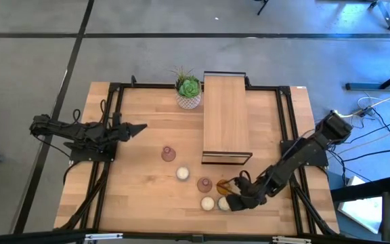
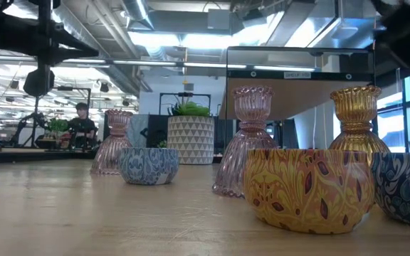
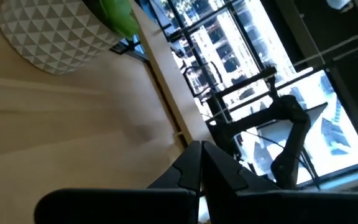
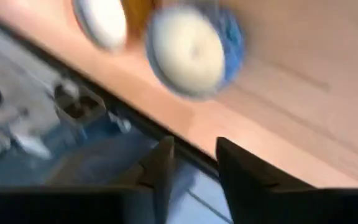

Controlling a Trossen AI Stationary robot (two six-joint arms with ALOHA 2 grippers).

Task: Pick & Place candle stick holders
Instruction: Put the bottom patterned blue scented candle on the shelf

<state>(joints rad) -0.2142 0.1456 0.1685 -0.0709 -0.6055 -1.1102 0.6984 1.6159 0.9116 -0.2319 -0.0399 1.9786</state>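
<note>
Six candle stick holders stand on the wooden table. In the high view a pink glass one (image 1: 168, 154), a cream-topped round one (image 1: 182, 173), a brownish-pink glass one (image 1: 204, 184) and an amber glass one (image 1: 223, 184) rest on their bases. Two more round ones (image 1: 207, 202) (image 1: 223, 202) sit near the front edge. My right gripper (image 1: 233, 201) is just right of these, tilted down and open. Its wrist view shows the blue-patterned round holder (image 4: 191, 50) ahead of the gripper (image 4: 194, 149), with nothing between the fingers. My left gripper (image 1: 138, 128) waits shut at the table's left.
A long wooden stand (image 1: 225, 118) with a black frame lies at the far middle of the table. Beside it is a green succulent in a white pot (image 1: 189, 91). A black rail (image 1: 288, 122) runs along the right side. Bare wood lies in front of the left gripper.
</note>
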